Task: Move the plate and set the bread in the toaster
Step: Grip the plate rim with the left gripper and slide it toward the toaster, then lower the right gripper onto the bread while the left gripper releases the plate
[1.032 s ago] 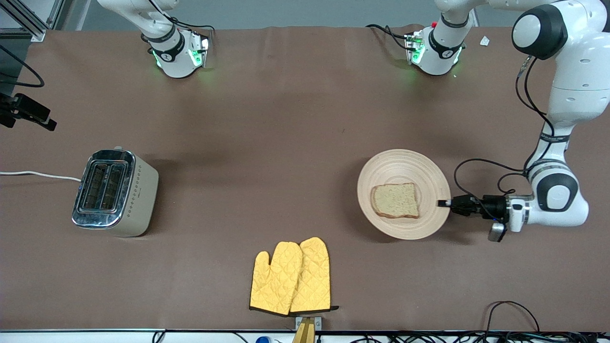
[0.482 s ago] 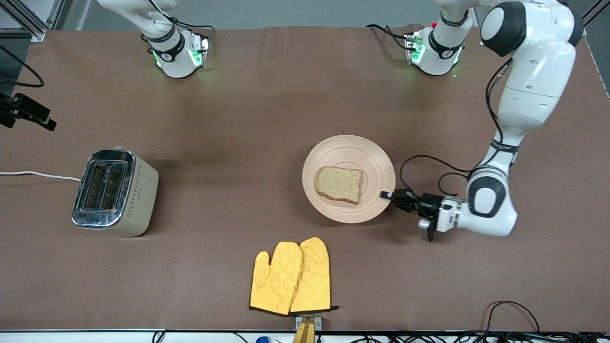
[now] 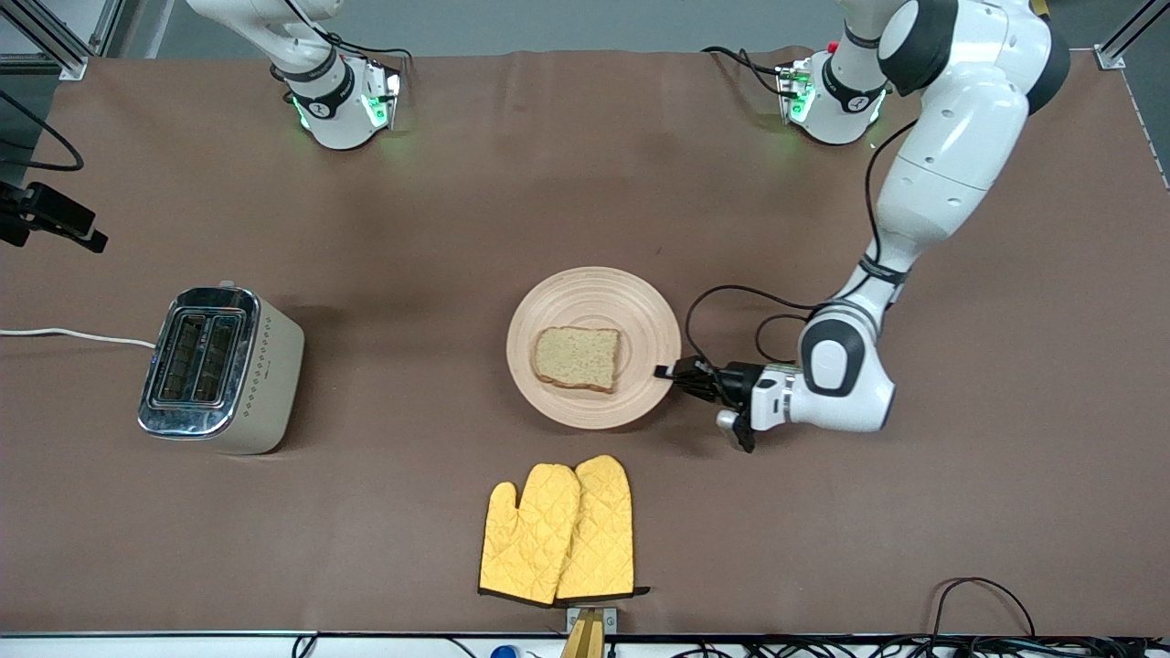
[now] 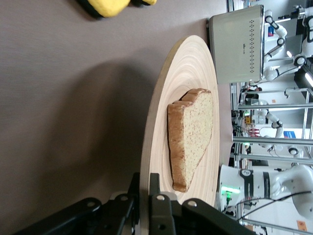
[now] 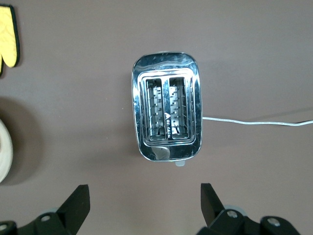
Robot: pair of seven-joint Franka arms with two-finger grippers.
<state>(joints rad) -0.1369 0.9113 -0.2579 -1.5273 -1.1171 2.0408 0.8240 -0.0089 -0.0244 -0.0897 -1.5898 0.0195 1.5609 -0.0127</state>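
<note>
The round, pale beige wooden plate (image 3: 594, 347) with ring grooves sits mid-table, carrying the squarish brown-crusted bread slice (image 3: 577, 358) — speckled crumb up. The left pincer (image 3: 668, 372) is clamped on the plate's rim at the left arm's side. Since a second ago, plate and bread have travelled toward the cream-and-chrome two-slot toaster (image 3: 219, 368). The right pincer (image 5: 144, 200) hangs spread wide over the toaster, holding nothing. Yellow quilted mitts (image 3: 559, 532) lie on the brown table (image 3: 439, 228), nearer the camera.
</note>
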